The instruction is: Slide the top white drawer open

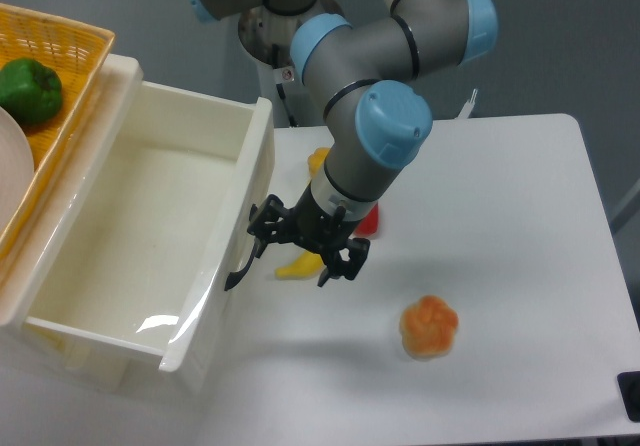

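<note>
White gloss everywhere on the left: the top drawer [150, 236] stands pulled far out of the cabinet, its bare inside showing, its black handle [243, 261] hanging off the front panel toward the table. One fixed view only.

The gripper [308, 249] sits just right of that handle, fingers spread, nothing between them. One finger tip is close to the handle; I cannot tell whether it touches. By the look of it the task is all but done.

Risks, as I judge them: any further pull could run the drawer off its runners or tip the cabinet forward. A careless retreat could snag the handle, or sweep the yellow piece [297, 265] lying under the fingers, or the red piece [366, 219] behind them.

Table [500, 216] is plain white, matte; an orange fruit [429, 327] sits alone well to the right. A wicker basket [60, 76] with a green pepper [29, 88] rests on the cabinet top. Grey wall behind.
</note>
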